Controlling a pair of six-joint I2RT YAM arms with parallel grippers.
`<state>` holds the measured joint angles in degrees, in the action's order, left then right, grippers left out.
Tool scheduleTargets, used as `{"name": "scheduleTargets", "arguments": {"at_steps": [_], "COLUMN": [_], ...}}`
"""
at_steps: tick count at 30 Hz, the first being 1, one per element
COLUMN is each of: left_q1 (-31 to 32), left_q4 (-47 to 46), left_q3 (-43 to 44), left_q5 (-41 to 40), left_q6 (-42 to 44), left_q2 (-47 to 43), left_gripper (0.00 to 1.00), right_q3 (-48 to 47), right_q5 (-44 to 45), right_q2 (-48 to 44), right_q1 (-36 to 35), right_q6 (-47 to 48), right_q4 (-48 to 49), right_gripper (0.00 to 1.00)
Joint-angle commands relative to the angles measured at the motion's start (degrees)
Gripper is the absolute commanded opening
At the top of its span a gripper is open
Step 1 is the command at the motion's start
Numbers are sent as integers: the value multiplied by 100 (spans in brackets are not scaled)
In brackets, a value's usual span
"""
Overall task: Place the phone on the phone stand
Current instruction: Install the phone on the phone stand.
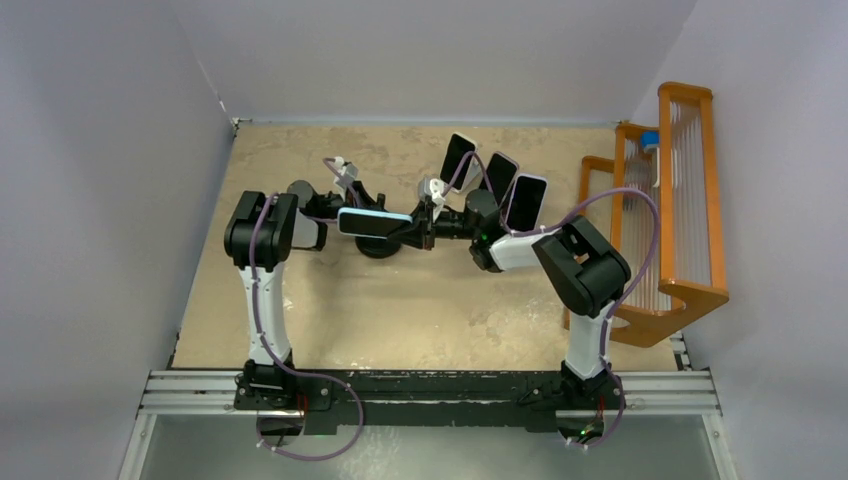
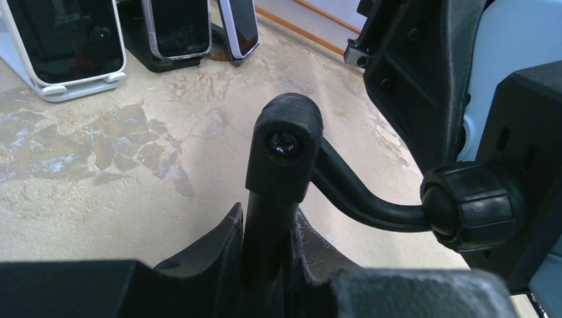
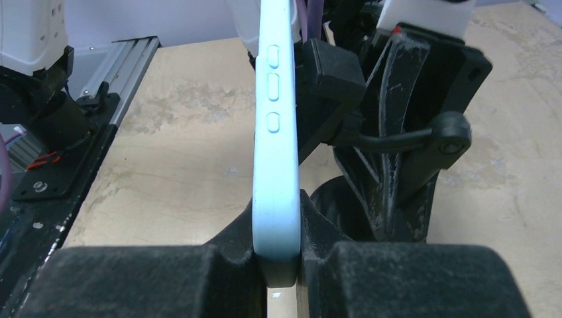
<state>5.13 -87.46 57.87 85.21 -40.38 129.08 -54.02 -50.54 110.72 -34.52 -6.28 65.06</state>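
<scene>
Phone point(image 3: 273, 119) (pale blue) gripped by right end effector point(image 3: 277, 215), left end effector point(image 2: 267, 228) clamping stand point(image 2: 285, 146)

Top view looks down from behind; wrist views (very close) both catch the phone stand point(image 2: 285, 152)

Lt-blue phone point(image 3: 275, 165), matte blk stand point(image 2: 285, 152), mottled beige-tan tbl point(image 2: 99, 165), orange rack point(image 1: 690, 296) w/ pale rods

Orange rack point(image 1: 716, 200) beside three propped phones point(image 1: 497, 175)
</scene>
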Motion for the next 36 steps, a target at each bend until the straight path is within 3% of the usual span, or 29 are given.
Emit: {"name": "scheduleTargets", "arguments": {"at_steps": [1, 8, 14, 16, 29, 36], "left_q1": [210, 109, 85, 85, -38, -38], "left_q4": [-1302, -976, 1542, 1947, 2718, 2901], "left_q3": [-347, -686, -942, -894, -879, -926], "left_q5": [1085, 547, 49, -24, -579, -591], "left_q6": [-510, -114, 1757, 1997, 2453, 2655], "left_q2": [-17, -425, -1239, -1312, -1574, -1665], "left_gripper": [0, 0, 0, 0, 0, 0], "right_q3": [591, 1165, 1051, 974, 754, 473], "right_q5": [872, 1242, 1450, 1506, 2199, 1805], "right_q2": [277, 761, 1357, 1554, 1924, 2059], "right_q1": [-80, -511, -824, -904, -1074, -1035], "right_q6": [-305, -925, -1117, -1154, -1227, -1513], "right_q4": [-311, 425, 497, 441, -842, -1617], "right_gripper": [0, 0, 0, 0, 0, 0]}}
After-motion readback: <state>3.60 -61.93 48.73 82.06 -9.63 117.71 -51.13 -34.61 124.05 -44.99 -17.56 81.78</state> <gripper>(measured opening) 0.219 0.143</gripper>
